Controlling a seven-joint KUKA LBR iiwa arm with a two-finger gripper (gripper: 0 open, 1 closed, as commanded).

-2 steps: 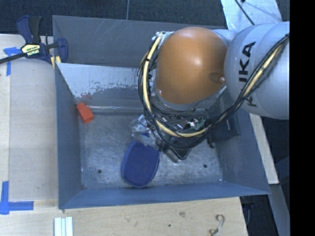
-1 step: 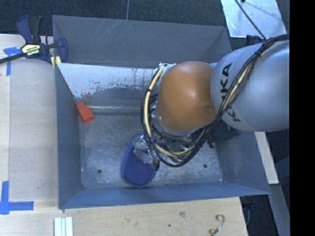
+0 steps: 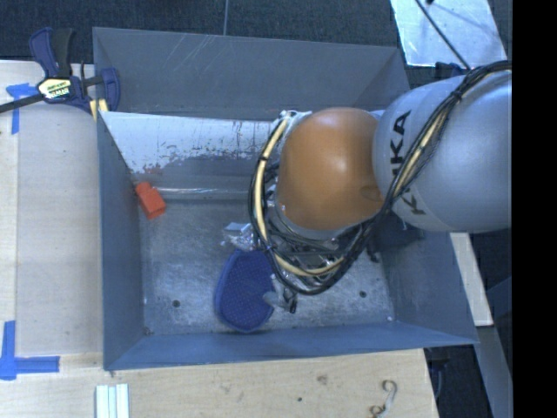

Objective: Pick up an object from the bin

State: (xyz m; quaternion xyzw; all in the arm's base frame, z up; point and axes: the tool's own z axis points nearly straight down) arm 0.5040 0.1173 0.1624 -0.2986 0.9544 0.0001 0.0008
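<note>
Gripper (image 3: 283,296) down near floor of bin (image 3: 261,342), tucked under orange wrist cover (image 3: 326,168) and cable loops (image 3: 300,266); released or clenched, cannot tell. Dark blue oval pad (image 3: 244,290) flat at front middle, just beside gripper toward view's left, maybe touching. Lying rear-to-front by long axis, slightly slanted. Silvery crumpled scrap (image 3: 237,232) just behind. Orange block (image 3: 150,200) well apart, rear left. Likely call: short leftward shift to centre over pad.

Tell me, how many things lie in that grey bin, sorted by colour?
Orange: 1, a small block
Blue: 1, a soft oval pad
Silvery: 1, a small crumpled scrap
Total: 3 in view; the arm covers part of the bin floor.
</note>
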